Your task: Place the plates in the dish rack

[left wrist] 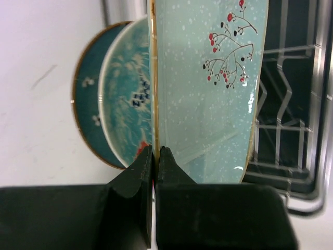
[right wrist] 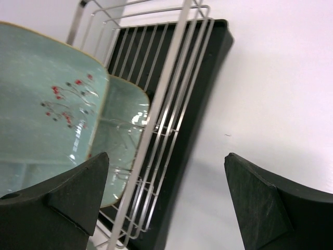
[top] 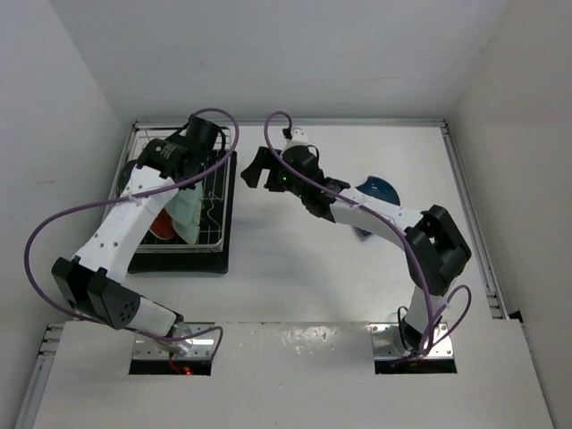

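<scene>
My left gripper (left wrist: 155, 151) is shut on the gold rim of a pale mint plate (left wrist: 208, 94) with red berry sprigs, held upright on edge over the dish rack (left wrist: 291, 130). Behind it stand the red plate with light-blue pattern (left wrist: 127, 104) and the dark teal plate (left wrist: 86, 104). From above, the left gripper (top: 181, 170) is over the rack (top: 214, 192). My right gripper (right wrist: 166, 182) is open and empty beside the rack's right rail (right wrist: 166, 88), facing both mint plates (right wrist: 41, 114) (right wrist: 122, 130). The dark-blue leaf plate (top: 375, 189) lies on the table, partly behind the right arm.
The rack sits on a black drip tray (right wrist: 208, 78) at the far left of the white table, close to the left wall. The right gripper (top: 253, 170) hovers just right of the tray. A metal rail (top: 469, 214) runs along the table's right edge.
</scene>
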`<state>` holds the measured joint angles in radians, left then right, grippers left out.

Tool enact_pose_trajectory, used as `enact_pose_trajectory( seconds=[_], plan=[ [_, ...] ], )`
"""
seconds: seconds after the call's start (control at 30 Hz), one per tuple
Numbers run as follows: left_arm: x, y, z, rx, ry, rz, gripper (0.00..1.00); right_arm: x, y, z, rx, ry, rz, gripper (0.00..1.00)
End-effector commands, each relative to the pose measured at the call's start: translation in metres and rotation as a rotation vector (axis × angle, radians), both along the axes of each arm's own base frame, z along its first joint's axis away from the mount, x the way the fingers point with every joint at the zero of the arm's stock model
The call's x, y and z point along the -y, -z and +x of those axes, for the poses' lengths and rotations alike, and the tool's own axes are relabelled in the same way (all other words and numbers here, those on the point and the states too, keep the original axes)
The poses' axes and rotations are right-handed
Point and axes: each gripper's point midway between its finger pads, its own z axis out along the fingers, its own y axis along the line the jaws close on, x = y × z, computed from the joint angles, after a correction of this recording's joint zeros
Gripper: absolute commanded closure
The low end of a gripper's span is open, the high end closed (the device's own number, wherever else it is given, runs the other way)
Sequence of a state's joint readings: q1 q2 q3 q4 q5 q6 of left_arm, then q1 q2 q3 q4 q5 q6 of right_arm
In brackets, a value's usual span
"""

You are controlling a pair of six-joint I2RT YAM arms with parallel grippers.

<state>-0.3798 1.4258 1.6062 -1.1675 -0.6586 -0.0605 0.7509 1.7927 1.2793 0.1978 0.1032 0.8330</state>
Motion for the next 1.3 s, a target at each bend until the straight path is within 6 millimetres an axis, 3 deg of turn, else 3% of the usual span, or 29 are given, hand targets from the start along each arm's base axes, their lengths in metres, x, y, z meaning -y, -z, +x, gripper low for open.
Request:
enact_pose_trajectory(
  seconds=[0.0,0.3,0.63,0.8,0.93,1.2,1.27],
  plan=[
    [-0.020,-0.037,0.010,0.200,-0.135,0.116,1.00,0.013,-0.021,-0.002,0.055,0.045,-0.032,0.09],
    [0.009,-0.010,0.011,0.185,-0.126,0.006,1.00,0.025,-0.020,-0.007,0.053,0.081,-0.066,0.09],
    [0.007,0.011,0.008,0.190,-0.162,0.171,1.00,0.034,-0.016,-0.007,0.051,0.112,-0.091,0.08],
    [0.009,0.017,0.007,0.182,-0.162,0.147,1.00,0.035,-0.016,-0.007,0.056,0.113,-0.094,0.08],
    [0.016,0.041,0.006,0.120,-0.144,0.121,1.00,0.036,-0.016,-0.007,0.059,0.113,-0.099,0.08],
    [0.026,0.064,0.004,0.063,-0.129,0.094,1.00,0.044,-0.017,-0.009,0.072,0.127,-0.118,0.08],
    [0.029,0.079,0.002,0.021,-0.113,0.082,1.00,0.045,-0.016,-0.010,0.071,0.129,-0.121,0.08]
  ],
)
